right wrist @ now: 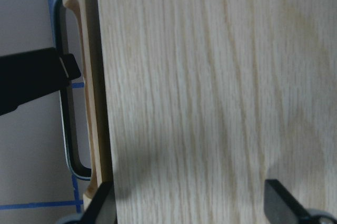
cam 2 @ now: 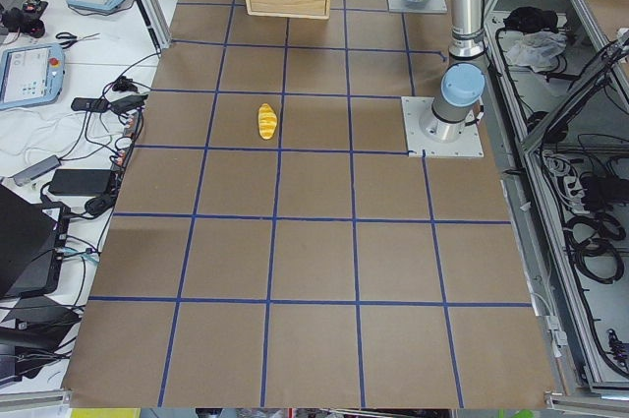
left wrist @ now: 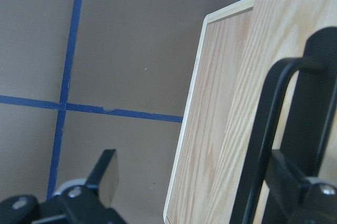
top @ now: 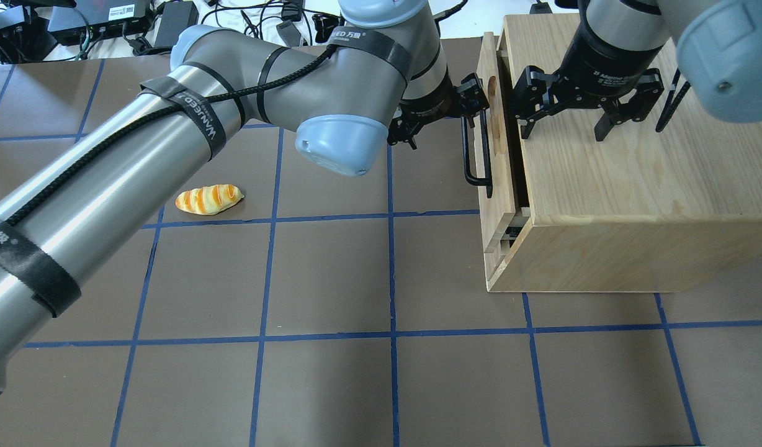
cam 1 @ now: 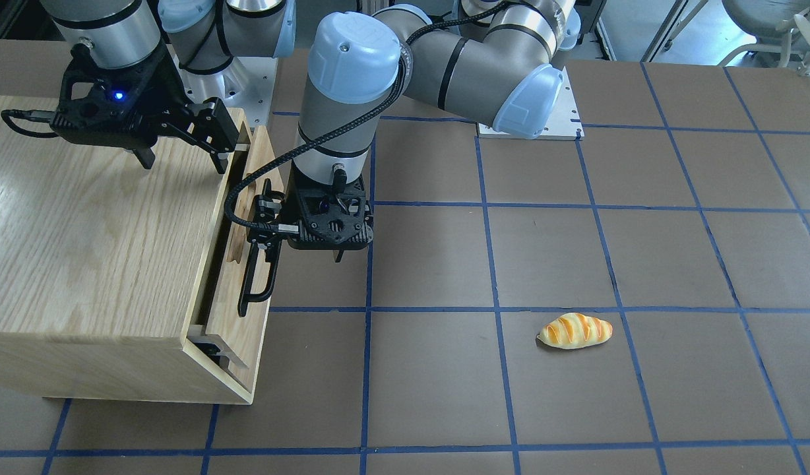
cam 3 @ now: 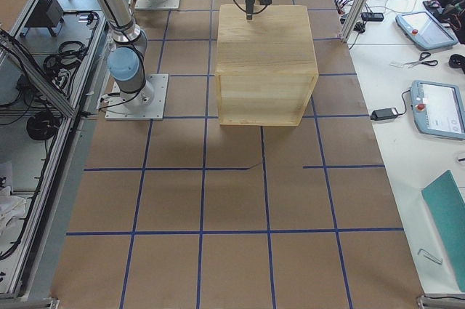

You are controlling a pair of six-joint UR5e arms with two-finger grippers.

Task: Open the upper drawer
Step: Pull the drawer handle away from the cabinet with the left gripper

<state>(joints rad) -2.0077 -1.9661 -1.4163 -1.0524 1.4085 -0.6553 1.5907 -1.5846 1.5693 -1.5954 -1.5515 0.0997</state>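
The upper drawer [cam 1: 233, 316] sits in the top of the oak cabinet [cam 1: 82, 231]. It is out a little, with a dark gap behind its front panel [top: 497, 186]. Its black bar handle [cam 1: 254, 290] also shows in the overhead view [top: 477, 161]. My left gripper [cam 1: 303, 237] points down at the handle, open. One finger [left wrist: 321, 108] is between the bar [left wrist: 266, 145] and the panel, the other finger [left wrist: 105, 174] is over the table. My right gripper [top: 564, 127] is open and empty, its fingertips at the cabinet top near the front edge.
A bread roll [cam 1: 574, 330] lies on the brown gridded table, well away from the cabinet; it also shows in the overhead view [top: 208, 199]. My left arm stretches across the table's middle. The cabinet stands on my right side [cam 3: 265, 54].
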